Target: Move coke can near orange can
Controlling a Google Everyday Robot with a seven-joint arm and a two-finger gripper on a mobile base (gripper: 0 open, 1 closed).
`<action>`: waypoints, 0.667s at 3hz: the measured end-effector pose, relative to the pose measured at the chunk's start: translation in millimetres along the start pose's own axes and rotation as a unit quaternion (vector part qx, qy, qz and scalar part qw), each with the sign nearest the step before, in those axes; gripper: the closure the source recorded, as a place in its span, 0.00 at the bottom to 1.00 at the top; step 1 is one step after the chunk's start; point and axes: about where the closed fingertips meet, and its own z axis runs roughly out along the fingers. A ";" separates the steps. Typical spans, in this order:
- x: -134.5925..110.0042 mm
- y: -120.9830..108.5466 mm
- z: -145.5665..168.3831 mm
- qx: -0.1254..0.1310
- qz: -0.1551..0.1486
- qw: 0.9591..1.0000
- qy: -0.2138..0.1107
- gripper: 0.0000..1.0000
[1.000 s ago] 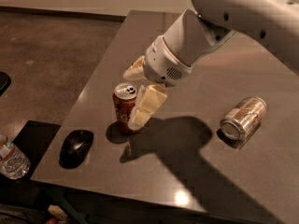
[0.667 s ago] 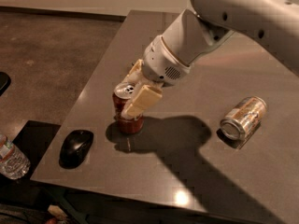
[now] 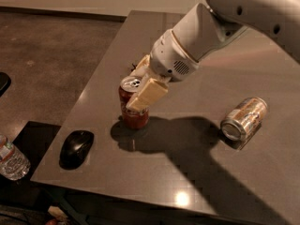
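Observation:
The red coke can (image 3: 136, 118) stands upright on the grey table (image 3: 183, 172), left of centre. My gripper (image 3: 135, 86) reaches down from the upper right and straddles the can's top. One cream finger (image 3: 146, 95) lies across the can's front and the other shows behind it; the gripper is shut on the can. The orange can (image 3: 243, 117), silver and orange-tan, lies on its side at the right, well apart from the coke can, with its silver end facing front left.
A black computer mouse (image 3: 76, 147) lies near the table's front left corner. A plastic water bottle (image 3: 11, 159) sits below the table's left edge. The table's left edge is fairly close to the coke can.
The gripper has closed in from beside the coke can to straddle it. The can has shifted slightly right. The orange can has not moved.

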 end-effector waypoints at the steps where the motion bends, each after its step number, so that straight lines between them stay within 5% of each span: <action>1: 18.3 -15.2 -29.1 0.036 0.037 0.999 0.004 1.00; 2: 44.0 -30.9 -56.7 0.076 0.075 0.994 0.013 1.00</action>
